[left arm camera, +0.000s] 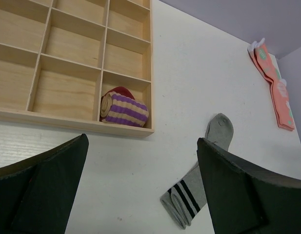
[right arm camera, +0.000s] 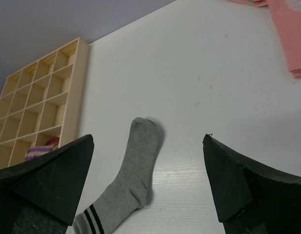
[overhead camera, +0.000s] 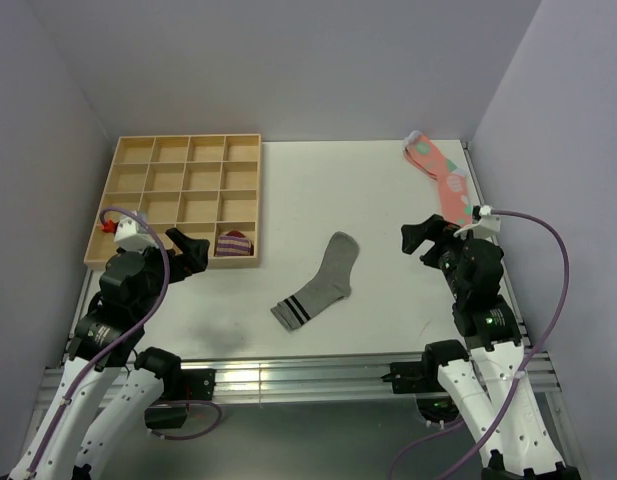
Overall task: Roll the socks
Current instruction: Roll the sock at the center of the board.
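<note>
The grey socks point(overhead camera: 320, 281) with two dark stripes near the cuff lie flat in the middle of the white table, toe toward the back. They also show in the left wrist view point(left arm camera: 201, 184) and in the right wrist view point(right arm camera: 131, 178). My left gripper point(overhead camera: 195, 250) is open and empty, held above the table left of the socks, by the tray's front edge. My right gripper point(overhead camera: 420, 238) is open and empty, held above the table right of the socks.
A wooden compartment tray point(overhead camera: 138, 183) stands at the back left, with a purple-striped sock bundle point(overhead camera: 234, 243) in its front right compartment. Pink spotted socks point(overhead camera: 443, 178) lie at the back right by the wall. Grey walls close in the table on three sides.
</note>
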`<act>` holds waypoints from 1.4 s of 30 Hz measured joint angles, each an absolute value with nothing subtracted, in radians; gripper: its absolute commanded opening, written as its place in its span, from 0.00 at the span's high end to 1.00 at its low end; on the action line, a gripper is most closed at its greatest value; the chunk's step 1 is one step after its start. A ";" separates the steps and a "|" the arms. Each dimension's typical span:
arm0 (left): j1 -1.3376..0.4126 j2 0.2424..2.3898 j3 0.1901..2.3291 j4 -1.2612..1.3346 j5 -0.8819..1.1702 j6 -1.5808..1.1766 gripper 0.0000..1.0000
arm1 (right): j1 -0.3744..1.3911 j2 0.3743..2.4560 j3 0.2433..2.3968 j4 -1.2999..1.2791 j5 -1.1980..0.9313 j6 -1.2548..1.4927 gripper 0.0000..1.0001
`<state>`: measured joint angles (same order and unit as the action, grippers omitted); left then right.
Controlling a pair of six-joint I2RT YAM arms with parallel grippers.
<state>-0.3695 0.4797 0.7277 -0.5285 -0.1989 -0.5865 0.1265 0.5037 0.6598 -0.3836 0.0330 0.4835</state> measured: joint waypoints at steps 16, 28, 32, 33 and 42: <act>-0.381 0.489 0.728 -0.528 -0.187 -0.587 0.00 | 0.899 0.973 0.648 -0.246 0.329 0.543 0.31; -0.396 0.503 0.728 -0.528 -0.188 -0.587 0.00 | 1.239 1.398 0.720 -0.084 0.516 0.552 0.46; -0.400 0.509 0.728 -0.528 -0.188 -0.587 0.00 | 1.298 1.507 0.789 -0.053 0.539 0.539 0.43; -0.401 0.510 0.728 -0.529 -0.188 -0.587 0.01 | 1.308 1.529 0.801 -0.046 0.539 0.536 0.41; -0.410 0.511 0.728 -0.528 -0.188 -0.587 0.00 | 1.332 1.644 0.853 -0.040 0.546 0.524 0.37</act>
